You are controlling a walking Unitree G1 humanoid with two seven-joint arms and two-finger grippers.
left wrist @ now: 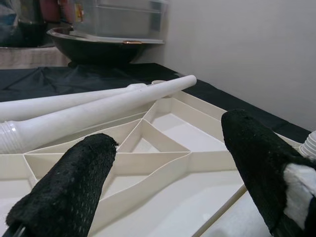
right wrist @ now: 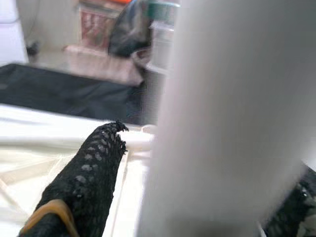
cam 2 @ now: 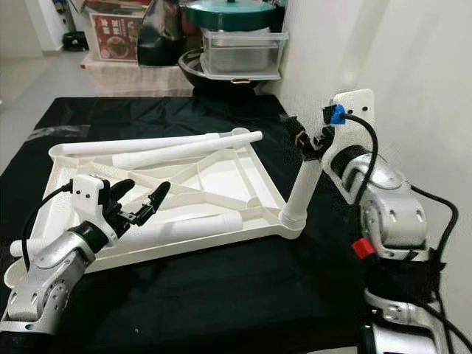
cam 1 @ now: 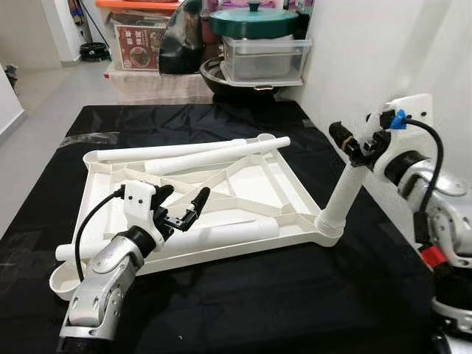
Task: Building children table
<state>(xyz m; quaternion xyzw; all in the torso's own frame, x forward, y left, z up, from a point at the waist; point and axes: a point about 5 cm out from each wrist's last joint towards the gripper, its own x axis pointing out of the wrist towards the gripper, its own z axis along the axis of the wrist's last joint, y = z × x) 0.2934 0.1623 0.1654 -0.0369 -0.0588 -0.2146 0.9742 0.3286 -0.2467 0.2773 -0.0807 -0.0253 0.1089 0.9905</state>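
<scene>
Right end effector (cam 1: 352, 144): open around upright white leg (cam 1: 343, 198) seated in near right corner socket of upturned white tabletop (cam 1: 254, 181) on black-covered worktop (cam 1: 295, 295). Left end effector (cam 1: 181, 205): fingers spread wide, hovering over tabletop's near-left part (nothing held). Loose legs (cam 1: 214, 155) lying along far edge.

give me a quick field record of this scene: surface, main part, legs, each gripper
surface: black cloth
main part: white tabletop, lying underside up, ribs showing
fitted leg: one white leg standing tilted in the corner socket nearest the right arm
loose legs: two lying across the far side, one along the near edge
left gripper: open, hovering over the tabletop's near side, holding nothing
right gripper: open around the fitted leg
background: lidded pot on a clear box
</scene>
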